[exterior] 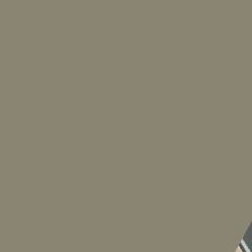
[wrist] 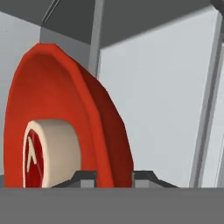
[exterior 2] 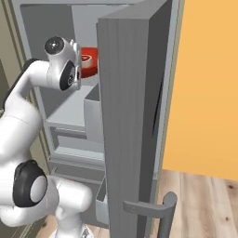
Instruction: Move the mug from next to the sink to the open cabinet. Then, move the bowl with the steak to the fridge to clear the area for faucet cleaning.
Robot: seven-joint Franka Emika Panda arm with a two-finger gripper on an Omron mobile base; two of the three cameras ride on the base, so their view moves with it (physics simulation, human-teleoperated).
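Note:
The red bowl (wrist: pixel 65 113) stands close before the hand camera, its rim running down between my gripper (wrist: pixel 113 177) fingertips, which are shut on it. The steak (wrist: pixel 37 153), red with a white fat rim, lies inside it. From the right base, the bowl (exterior 2: pixel 90 60) with the steak (exterior 2: pixel 87 58) is held inside the upper part of the fridge (exterior 2: pixel 69 109), just past my white hand. I cannot tell whether the bowl touches a shelf. The mug, sink, faucet and cabinet are out of view.
The open grey fridge door (exterior 2: pixel 130 121) with its bar handle (exterior 2: pixel 165 209) stands close on my right. Grey shelves and a drawer (exterior 2: pixel 76 153) sit below the bowl. An orange wall (exterior 2: pixel 209 83) lies beyond. A flat taupe panel (exterior: pixel 123 123) stands right before the left base camera.

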